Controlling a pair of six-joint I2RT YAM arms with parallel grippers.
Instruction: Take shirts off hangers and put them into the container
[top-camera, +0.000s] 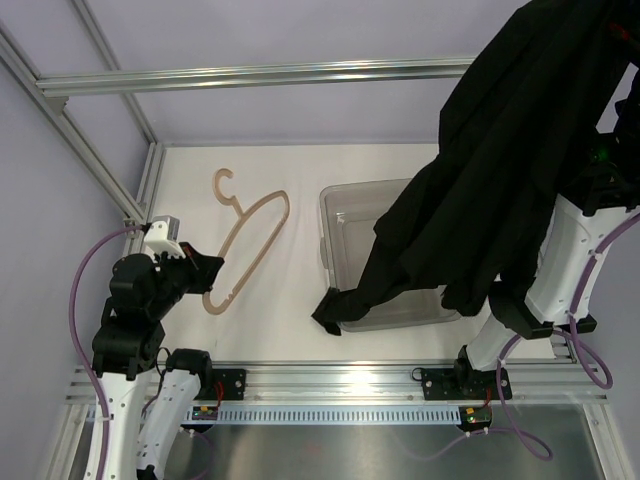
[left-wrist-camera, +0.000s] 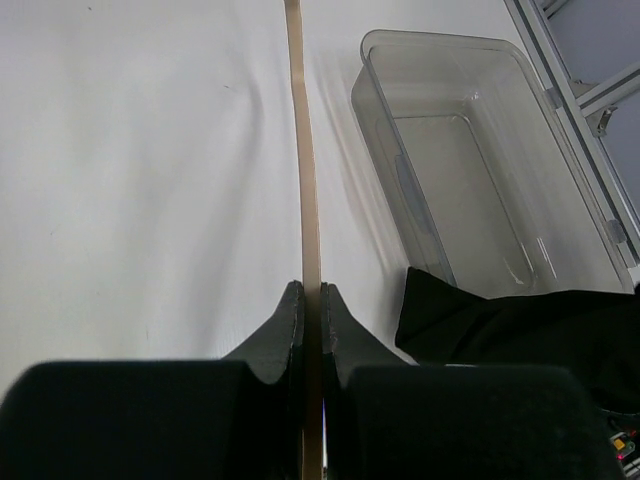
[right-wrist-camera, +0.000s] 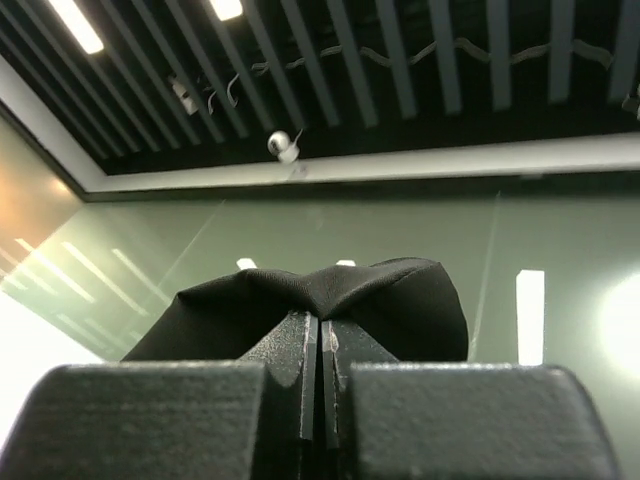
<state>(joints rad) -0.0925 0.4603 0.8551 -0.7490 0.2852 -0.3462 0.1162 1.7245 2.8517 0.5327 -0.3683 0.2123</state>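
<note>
The black shirt (top-camera: 500, 150) hangs from the upper right and drapes down across the container (top-camera: 345, 200), a clear plastic bin. Its lowest fold (top-camera: 335, 308) reaches the table at the bin's near left corner. My right gripper (right-wrist-camera: 323, 325) points upward, shut on a pinch of the shirt (right-wrist-camera: 320, 285); in the top view the cloth hides it. The tan wooden hanger (top-camera: 248, 235) is held bare above the white table left of the bin. My left gripper (top-camera: 205, 272) is shut on its thin bar (left-wrist-camera: 303, 150), pinched between the fingertips (left-wrist-camera: 291, 310). The left wrist view also shows the bin's rim (left-wrist-camera: 430, 38) and the shirt (left-wrist-camera: 500, 320).
Aluminium frame rails run along the back (top-camera: 250, 75), down the left side (top-camera: 100, 160) and along the near edge (top-camera: 340, 383). The right arm (top-camera: 565, 250) stands upright beside the bin's right end. Purple cables loop at both arm bases.
</note>
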